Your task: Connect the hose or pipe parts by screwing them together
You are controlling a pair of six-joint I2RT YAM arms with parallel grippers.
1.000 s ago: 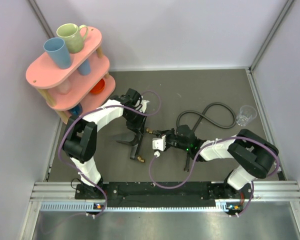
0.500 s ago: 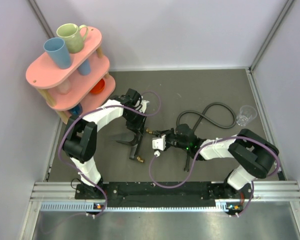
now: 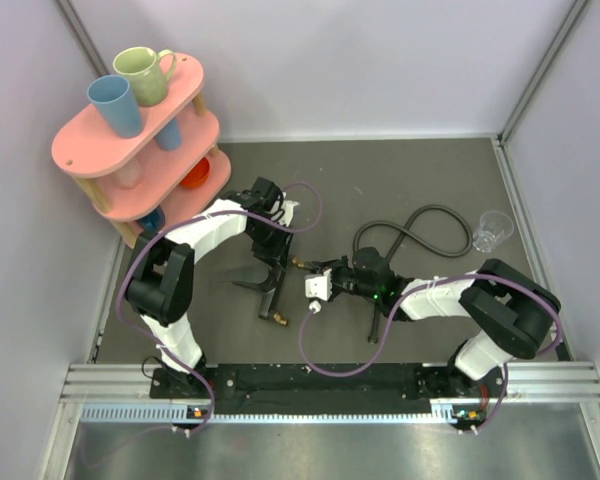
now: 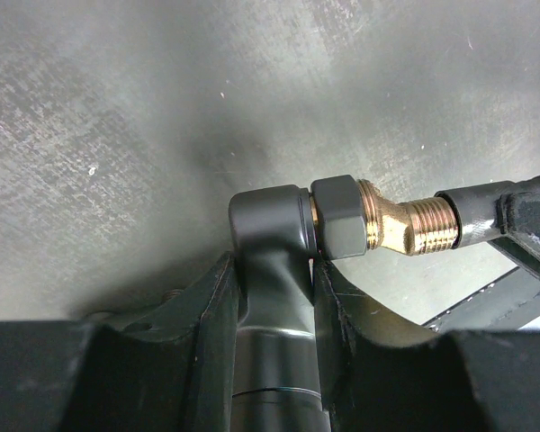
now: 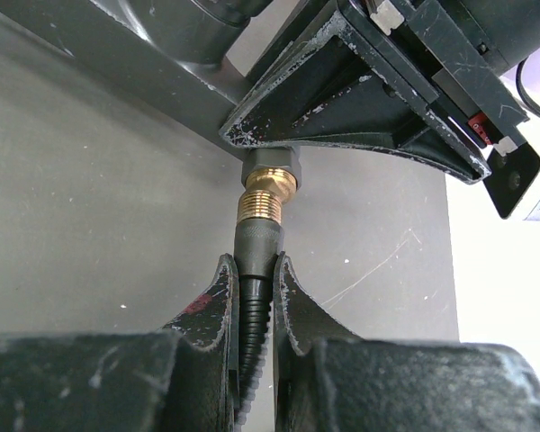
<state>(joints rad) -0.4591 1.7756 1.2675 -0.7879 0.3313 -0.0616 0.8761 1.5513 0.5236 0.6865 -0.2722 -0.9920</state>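
Observation:
The dark grey forked fitting (image 3: 271,290) lies mid-table, and my left gripper (image 3: 278,262) is shut on one of its branches. In the left wrist view the fingers clamp the dark body (image 4: 272,261), and its brass threaded elbow (image 4: 405,225) points right at the hose end (image 4: 481,214). The long dark hose (image 3: 420,225) loops off to the back right. My right gripper (image 5: 255,270) is shut on the hose just behind its knurled end nut (image 5: 258,241). That nut sits against the brass thread (image 5: 265,202), in line with it.
A pink three-tier shelf (image 3: 75,150) with a blue cup (image 3: 115,105) and a green mug (image 3: 145,73) stands at the back left, an orange item (image 3: 196,172) on its lowest tier. A clear plastic cup (image 3: 493,230) stands near the right wall.

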